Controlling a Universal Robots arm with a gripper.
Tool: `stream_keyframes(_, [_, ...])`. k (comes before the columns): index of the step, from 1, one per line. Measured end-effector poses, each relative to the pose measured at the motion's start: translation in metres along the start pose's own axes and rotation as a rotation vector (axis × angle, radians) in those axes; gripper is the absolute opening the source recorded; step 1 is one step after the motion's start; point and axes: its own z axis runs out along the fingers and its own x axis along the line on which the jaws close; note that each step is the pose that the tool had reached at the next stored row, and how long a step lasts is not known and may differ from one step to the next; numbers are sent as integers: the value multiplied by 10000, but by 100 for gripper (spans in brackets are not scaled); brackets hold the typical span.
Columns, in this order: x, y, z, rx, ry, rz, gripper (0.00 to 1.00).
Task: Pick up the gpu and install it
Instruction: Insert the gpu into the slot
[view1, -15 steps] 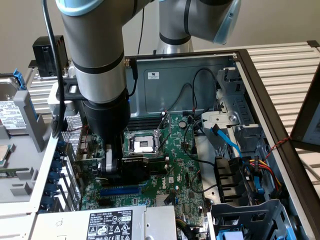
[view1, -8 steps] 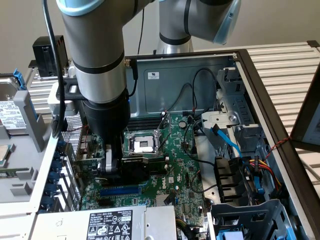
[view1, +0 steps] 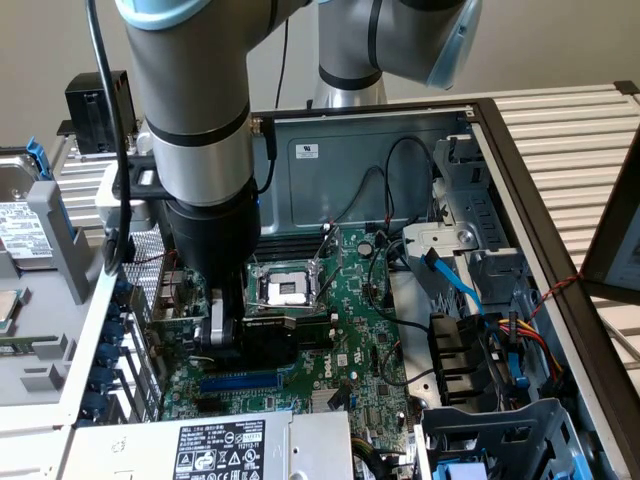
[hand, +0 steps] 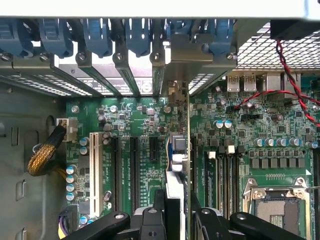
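While the claw (hand: 178, 216) is clamping the gpu (hand: 178, 150) edge-on, we're seeing its long axis running parallel to the motherboard (hand: 135, 115) slots, bracket end toward the case's rear edge.

The arm (view1: 195, 90) is seen in the exterior view coming down from above, its thick grey tube kept nearly upright. A second grey segment (view1: 350, 50) is folded across behind it. Below the tube a black wrist section (view1: 212, 240) is pointed straight down, and the gripper (view1: 226, 335) is carried at its lower end. In the wrist view the gripper (hand: 177, 220) is shown from above, with its two black fingers (hand: 151, 220) set on either side of a thin card (hand: 175, 192). The jaws are drawn in against the card's two faces, and the card is clamped on edge between them.
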Motion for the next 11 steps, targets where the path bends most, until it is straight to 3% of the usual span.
stream_keyframes(11, [-1, -19, 9, 2, 16, 0, 28])
